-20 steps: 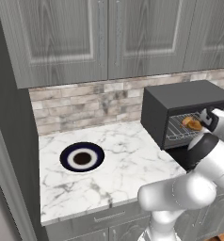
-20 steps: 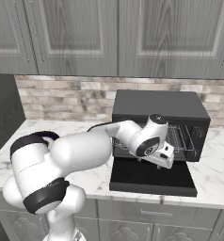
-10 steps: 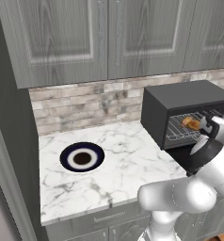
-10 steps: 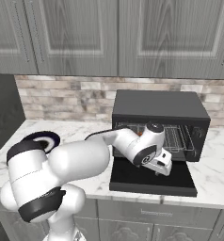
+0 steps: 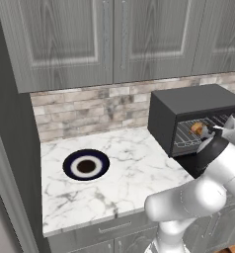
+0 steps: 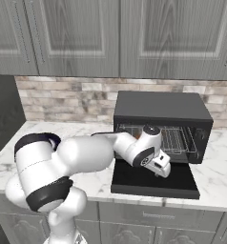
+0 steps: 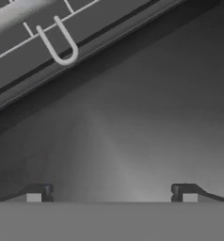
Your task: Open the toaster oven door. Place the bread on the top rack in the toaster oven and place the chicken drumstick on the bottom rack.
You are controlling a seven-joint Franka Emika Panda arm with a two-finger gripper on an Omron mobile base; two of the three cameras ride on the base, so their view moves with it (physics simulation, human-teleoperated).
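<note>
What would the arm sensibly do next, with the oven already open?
Probably reach further into the oven toward the bread on the rack. The toaster oven door lies flat, a golden-brown piece already sits on the upper rack, and the gripper hangs open and empty above the door.

plate [image 5: 86, 165] left of toaster oven [image 5: 196, 113] | bread [image 5: 197, 128] on rack

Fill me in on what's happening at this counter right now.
A white robot arm is working at the toaster oven, whose toaster oven door lies folded down flat on the marble counter. The gripper hangs open and empty just above the door, in front of the wire racks. An orange-brown piece of food already sits on a rack inside. A dark-rimmed plate with a dark middle rests to the left.
</note>
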